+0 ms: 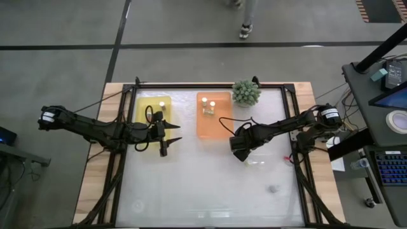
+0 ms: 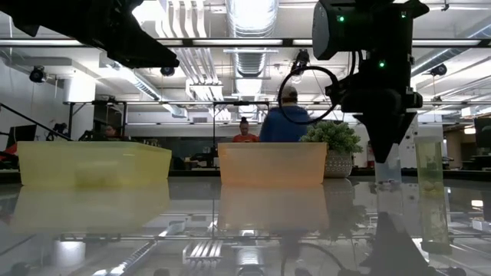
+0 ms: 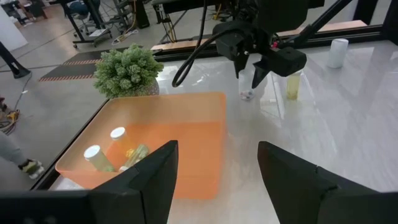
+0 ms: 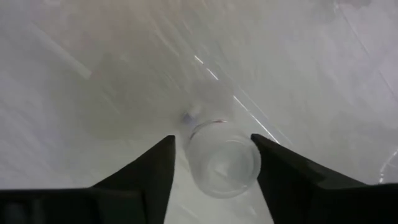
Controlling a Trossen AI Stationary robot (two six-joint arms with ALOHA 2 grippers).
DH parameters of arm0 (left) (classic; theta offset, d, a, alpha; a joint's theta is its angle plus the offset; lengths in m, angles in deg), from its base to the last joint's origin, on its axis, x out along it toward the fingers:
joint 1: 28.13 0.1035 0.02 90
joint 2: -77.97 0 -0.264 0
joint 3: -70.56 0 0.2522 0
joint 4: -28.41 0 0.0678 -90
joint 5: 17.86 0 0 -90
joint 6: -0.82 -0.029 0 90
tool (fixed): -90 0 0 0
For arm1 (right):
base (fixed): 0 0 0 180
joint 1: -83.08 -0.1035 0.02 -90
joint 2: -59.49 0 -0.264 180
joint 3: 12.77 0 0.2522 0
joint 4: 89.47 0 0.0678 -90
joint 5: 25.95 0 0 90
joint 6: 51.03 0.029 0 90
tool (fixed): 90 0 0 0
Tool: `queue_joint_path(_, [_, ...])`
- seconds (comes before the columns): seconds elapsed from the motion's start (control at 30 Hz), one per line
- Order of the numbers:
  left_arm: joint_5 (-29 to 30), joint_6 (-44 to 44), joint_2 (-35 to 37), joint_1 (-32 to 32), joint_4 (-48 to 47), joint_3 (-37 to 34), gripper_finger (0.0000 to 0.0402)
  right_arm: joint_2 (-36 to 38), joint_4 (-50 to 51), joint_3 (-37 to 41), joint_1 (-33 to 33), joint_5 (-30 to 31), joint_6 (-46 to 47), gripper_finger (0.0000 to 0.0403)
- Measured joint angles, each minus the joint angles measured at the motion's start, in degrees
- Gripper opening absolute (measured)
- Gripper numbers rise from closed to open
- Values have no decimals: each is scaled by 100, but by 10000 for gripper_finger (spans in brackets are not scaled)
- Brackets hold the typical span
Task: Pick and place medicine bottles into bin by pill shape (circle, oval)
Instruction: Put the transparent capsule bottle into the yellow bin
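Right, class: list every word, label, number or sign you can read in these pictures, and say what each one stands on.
None can be read.
Medicine bottles in the orange bin: no legible label.
Bottle between the right end effector's fingers: no print shows.

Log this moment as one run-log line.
right gripper: open around clear bottle on table | left gripper: open, waiting beside yellow bin | orange bin: holds bottles

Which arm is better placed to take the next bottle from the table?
The right: its hand is open around an upright bottle. The left hand hangs open by the yellow bin, far from any loose bottle.
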State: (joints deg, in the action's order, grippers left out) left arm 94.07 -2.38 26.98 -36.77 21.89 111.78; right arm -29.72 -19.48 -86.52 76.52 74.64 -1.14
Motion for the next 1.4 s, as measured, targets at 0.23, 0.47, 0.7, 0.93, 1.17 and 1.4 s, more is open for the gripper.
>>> queue_joint_path(0.23, [0, 0, 0, 0, 0, 0, 206, 9, 7, -7, -1, 7, 4, 135])
queue_joint_path(0.47, [0, 0, 0, 0, -2, 0, 206, 7, 24, -79, -2, 0, 2, 143])
queue_joint_path(0.7, [-1, 25, 0, -2, -2, 0, 206, 313, 95, -430, -88, -151, -353, 142])
queue_joint_path(0.93, [-17, 910, 0, -2, 9, 0, 206, 838, -1198, -570, -355, -415, -1714, 139])
queue_joint_path(1.17, [-205, 1794, -370, -263, 426, 0, 206, 848, -3010, -325, -393, -1409, -3346, 138])
queue_joint_path(1.4, [-247, 1950, -1137, -777, 1608, 2, 206, 653, -3711, -252, -391, -1404, -4395, 139])
